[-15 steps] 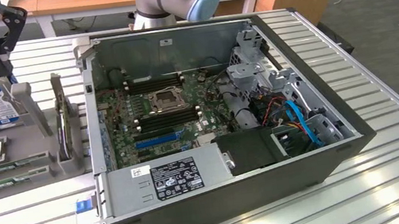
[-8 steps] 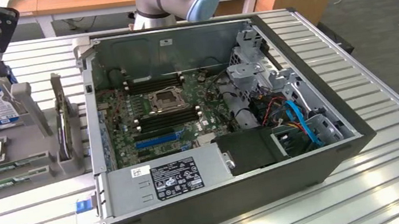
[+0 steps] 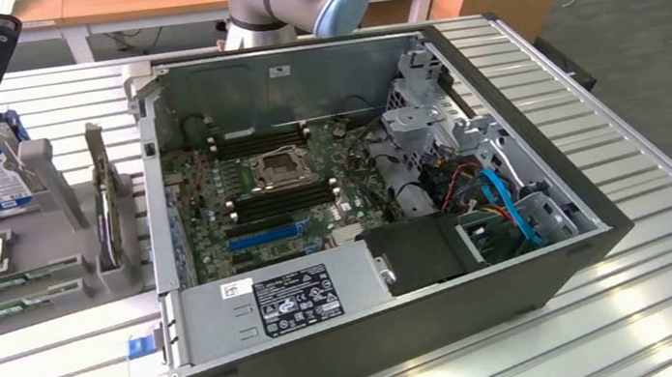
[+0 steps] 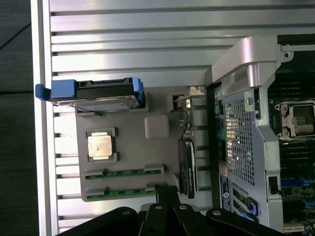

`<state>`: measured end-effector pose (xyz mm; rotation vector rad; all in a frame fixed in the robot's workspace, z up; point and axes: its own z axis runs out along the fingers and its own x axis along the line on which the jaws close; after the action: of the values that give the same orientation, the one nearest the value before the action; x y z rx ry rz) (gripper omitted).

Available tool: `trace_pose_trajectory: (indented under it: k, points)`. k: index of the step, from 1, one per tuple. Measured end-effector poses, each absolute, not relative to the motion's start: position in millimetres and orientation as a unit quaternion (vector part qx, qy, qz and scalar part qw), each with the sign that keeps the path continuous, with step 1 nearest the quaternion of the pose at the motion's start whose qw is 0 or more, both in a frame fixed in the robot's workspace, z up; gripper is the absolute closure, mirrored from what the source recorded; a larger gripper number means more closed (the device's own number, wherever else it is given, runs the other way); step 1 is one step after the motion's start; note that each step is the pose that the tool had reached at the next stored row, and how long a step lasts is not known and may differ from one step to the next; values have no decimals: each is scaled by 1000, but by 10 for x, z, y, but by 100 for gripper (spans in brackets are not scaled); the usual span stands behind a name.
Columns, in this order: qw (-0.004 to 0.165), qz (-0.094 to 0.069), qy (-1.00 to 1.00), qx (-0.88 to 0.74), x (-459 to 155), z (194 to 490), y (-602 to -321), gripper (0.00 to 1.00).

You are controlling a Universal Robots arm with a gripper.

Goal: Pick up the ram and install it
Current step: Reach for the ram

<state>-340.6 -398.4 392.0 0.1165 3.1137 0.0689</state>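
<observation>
Two ram sticks (image 4: 124, 171) in grey tray (image 4: 129, 150) | jaws closed, hovering above

The ram (image 4: 124, 172) is showing green against a grey tray (image 4: 130, 152); the ribbed worktop (image 4: 147, 44) is gleaming silver, and the hand (image 4: 166, 195) is looking black, probably.

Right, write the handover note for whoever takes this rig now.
Pincer: over the grey tray, well above the ram sticks; I cannot tell whether it grips anything.
Things: the two ram sticks lie side by side in tray holders. The open computer case stands beside the tray, with black memory slots on its board.
Done: no ram lifted or installed.
Left: the whole pick and install.
</observation>
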Motion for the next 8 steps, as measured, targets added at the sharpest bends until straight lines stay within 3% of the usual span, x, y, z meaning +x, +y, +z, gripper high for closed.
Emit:
trace_pose_trajectory:
  k: [8]
  points:
    - [12,22,999,37,-3424,3920,-3984,90]
